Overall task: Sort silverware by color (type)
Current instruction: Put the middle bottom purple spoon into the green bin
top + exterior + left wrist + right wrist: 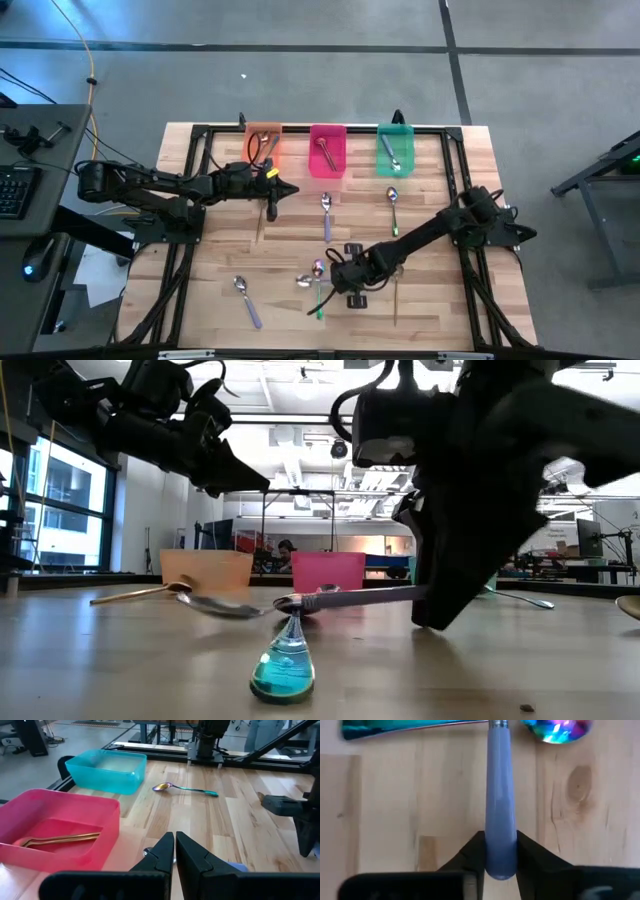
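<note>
Lavender spoon handle (500, 840) is gripped by the right claw (500, 857) near the table's (440, 300) front middle.
Its fingers (470, 852) are pressed against both sides of the handle, beside a rainbow spoon (559, 729) with a green handle (319, 296). The left claw (175, 851) is held shut above the table before the pink bin (95, 812), in which a copper spoon (60, 840) is seen; other spoons are scattered apart.

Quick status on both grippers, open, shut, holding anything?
Left gripper: shut, empty, hovering above the table near the pink bin.
Right gripper: shut on the purple-handled spoon, low at the table's front.
</note>
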You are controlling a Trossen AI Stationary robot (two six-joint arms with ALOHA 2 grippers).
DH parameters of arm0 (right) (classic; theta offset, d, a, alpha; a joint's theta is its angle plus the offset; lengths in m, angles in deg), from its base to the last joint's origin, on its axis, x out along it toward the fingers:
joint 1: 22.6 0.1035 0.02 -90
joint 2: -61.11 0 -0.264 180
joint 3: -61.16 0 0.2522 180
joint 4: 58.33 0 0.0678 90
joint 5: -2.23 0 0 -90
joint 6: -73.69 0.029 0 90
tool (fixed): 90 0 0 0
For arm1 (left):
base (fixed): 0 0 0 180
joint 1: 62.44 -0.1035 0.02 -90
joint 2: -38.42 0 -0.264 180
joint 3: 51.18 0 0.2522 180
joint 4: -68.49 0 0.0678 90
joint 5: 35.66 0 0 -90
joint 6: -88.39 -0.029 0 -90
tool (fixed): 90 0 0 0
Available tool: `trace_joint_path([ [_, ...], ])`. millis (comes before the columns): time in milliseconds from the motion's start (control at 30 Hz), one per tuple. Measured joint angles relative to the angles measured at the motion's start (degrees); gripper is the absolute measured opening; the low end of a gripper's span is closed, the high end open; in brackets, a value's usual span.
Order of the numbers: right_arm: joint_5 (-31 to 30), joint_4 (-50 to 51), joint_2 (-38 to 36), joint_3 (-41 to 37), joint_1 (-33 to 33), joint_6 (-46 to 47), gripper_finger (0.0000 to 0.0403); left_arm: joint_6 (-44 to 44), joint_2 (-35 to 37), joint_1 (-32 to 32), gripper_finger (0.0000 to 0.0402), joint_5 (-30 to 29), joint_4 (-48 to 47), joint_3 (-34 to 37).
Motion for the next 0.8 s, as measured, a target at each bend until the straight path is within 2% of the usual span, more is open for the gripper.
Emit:
trace_joint_path([
  [167,-1.9,-0.3,-3.8,-0.1,-2.9,-1.4,0.0041,0.0,0.0,0.1,0.0007,0.0,0.0,0.0],
  [433,-11.9,4.2,-10.4,-0.9,-7.3,-3.3,0.0048,0.0,0.0,0.1,0.0007,0.0,0.0,0.0],
  [600,-15.0,4.8,-16.0,-7.9,-13.3,-1.5,0.0041,0.2,0.0,0.1,0.0007,0.0,0.0,0.0],
  [800,-18.2,4.0,-28.8,-19.3,-24.6,4.0,0.0046,0.2,0.0,0.1,0.0007,-2.4,0.0,0.0],
])
